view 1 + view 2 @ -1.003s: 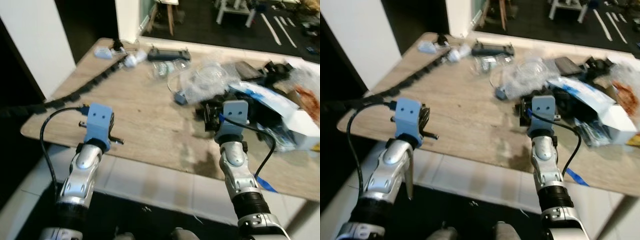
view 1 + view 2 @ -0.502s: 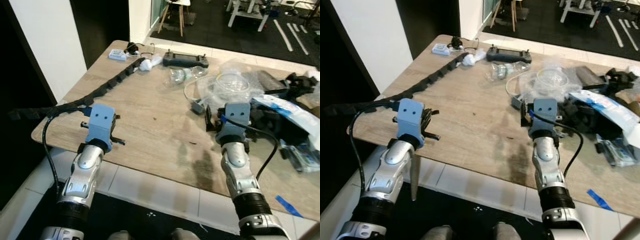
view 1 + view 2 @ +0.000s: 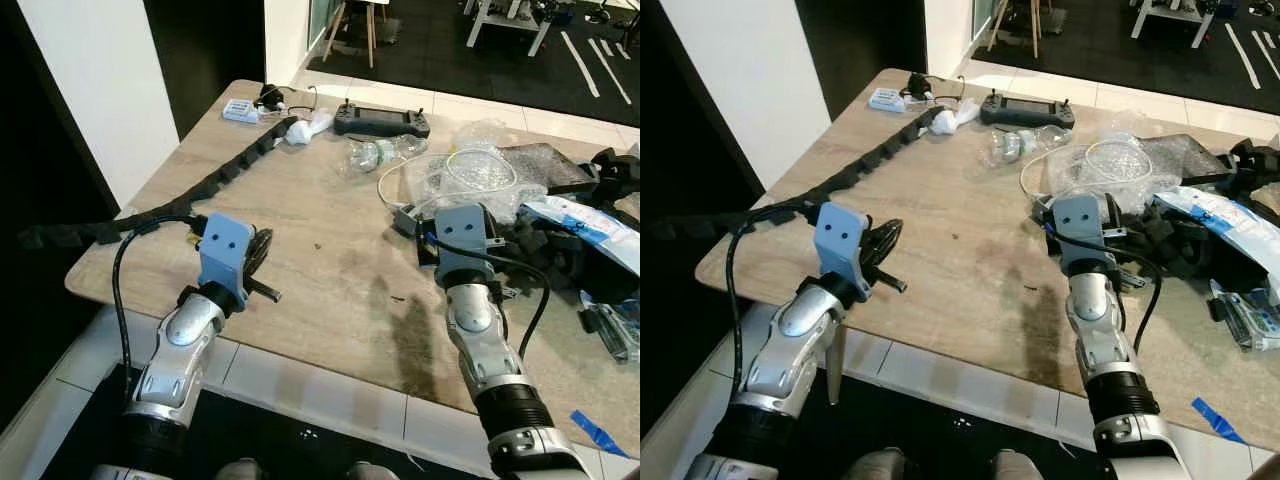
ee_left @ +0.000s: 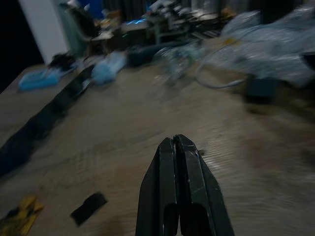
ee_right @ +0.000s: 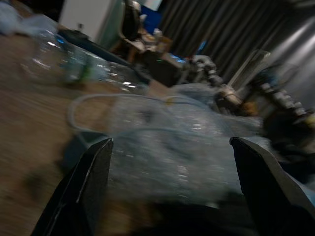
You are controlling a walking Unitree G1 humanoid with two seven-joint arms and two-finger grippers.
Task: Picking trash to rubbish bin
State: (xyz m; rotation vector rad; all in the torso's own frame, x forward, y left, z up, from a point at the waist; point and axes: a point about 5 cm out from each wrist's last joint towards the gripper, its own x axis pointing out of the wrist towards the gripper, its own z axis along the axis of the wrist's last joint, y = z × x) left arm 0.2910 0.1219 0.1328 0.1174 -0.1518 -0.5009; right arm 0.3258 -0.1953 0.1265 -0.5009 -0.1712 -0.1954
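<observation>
Closer to the tabletop [image 3: 300, 215] now than half a second back, with the whole view shifted, so mostly camera and body moving in, not stuff on the tabletop moving. Means still lining up on the trash, nothing picked yet, no bin spotted anywhere.

Big clutter pile at the right of the frame: clear plastic wrap [image 3: 470, 180] with a white cable loop on it, dark gear and a white-blue bag [image 3: 585, 220] past that. Crushed bottle [image 3: 375, 152] upper middle, crumpled tissue [image 3: 312, 125] just left of it, black controller [image 3: 382, 120] behind. Long black cable chain [image 3: 190, 190] running from the upper middle down off the left edge.

Right gripper [image 5: 167, 196] swung in nearer the wrap, fingers spread wide with the wrap dead ahead between them in the wrist view. Probably the first grab.

Left gripper [image 4: 179, 162] nudged forward over the near edge, fingers pressed together, holding nothing, bare wood ahead.

Room-wise: wide open patch of tabletop in the middle, between both arms. Near edge right under both wrists, left corner close to the left arm and the chain. Right side tight, gear crowding just past the wrap.
</observation>
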